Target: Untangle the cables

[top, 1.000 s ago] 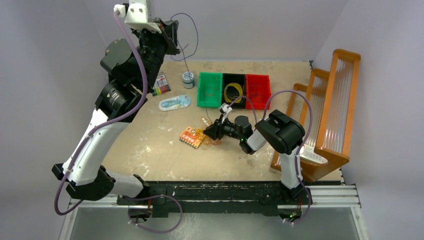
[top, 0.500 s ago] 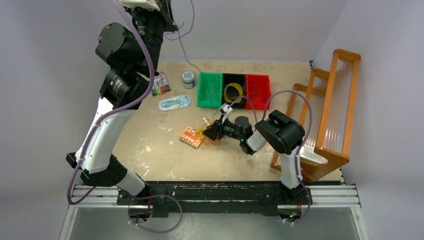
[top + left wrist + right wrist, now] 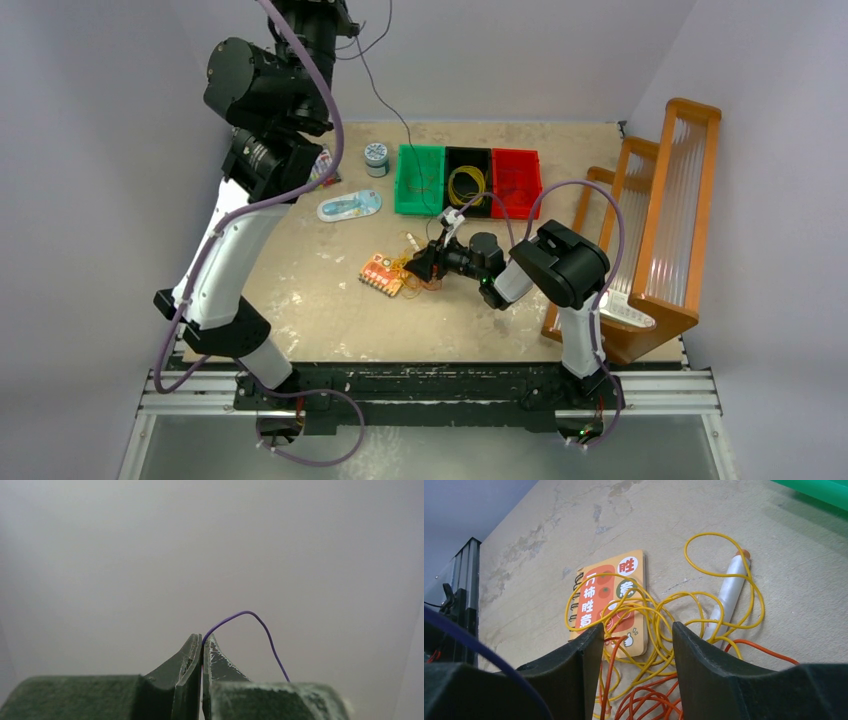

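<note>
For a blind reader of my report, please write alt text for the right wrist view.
The open right gripper hangs low over a tangle of yellow cables and orange cables on a beige table. The yellow loops lie across a small orange notebook and a white pen-like stick.

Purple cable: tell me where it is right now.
In the left wrist view the purple cable is pinched in the shut left gripper; from above it hangs from that raised gripper at the far left, down toward the green bin.
</note>
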Controlling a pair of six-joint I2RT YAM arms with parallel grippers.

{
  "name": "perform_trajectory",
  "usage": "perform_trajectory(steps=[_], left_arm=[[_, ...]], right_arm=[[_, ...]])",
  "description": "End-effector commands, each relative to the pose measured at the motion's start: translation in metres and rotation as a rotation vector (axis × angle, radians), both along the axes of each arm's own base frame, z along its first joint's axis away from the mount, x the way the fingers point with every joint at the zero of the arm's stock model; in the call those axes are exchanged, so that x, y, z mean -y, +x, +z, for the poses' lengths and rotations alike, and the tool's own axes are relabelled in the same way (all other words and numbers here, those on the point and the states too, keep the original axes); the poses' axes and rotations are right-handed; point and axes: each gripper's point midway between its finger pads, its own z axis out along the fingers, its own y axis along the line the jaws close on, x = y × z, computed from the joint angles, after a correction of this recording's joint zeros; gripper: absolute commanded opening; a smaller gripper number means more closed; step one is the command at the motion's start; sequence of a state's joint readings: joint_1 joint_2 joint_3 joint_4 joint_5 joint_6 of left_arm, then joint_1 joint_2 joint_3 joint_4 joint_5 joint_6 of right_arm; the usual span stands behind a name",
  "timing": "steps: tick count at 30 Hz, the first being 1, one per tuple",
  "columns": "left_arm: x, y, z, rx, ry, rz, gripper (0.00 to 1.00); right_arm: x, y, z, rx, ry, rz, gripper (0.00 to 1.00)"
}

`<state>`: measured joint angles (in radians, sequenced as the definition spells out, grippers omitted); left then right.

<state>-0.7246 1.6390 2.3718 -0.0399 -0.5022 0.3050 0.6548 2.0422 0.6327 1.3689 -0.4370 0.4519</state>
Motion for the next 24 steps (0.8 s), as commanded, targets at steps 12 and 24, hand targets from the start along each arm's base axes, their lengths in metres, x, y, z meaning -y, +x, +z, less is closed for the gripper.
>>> perform_trajectory(steps=[12, 24], left_arm=[[-0.051, -0.044, 0.069, 0.272, -0.05, 0.169, 0.0], [-0.067, -0.06, 0.079, 0.306, -0.053, 0.204, 0.0]], right_arm=[[0.001, -0.002, -0.004, 0.002, -0.013, -0.001, 0.67], [0.001, -0.002, -0.005, -0.001, -0.009, -0.001, 0.68]])
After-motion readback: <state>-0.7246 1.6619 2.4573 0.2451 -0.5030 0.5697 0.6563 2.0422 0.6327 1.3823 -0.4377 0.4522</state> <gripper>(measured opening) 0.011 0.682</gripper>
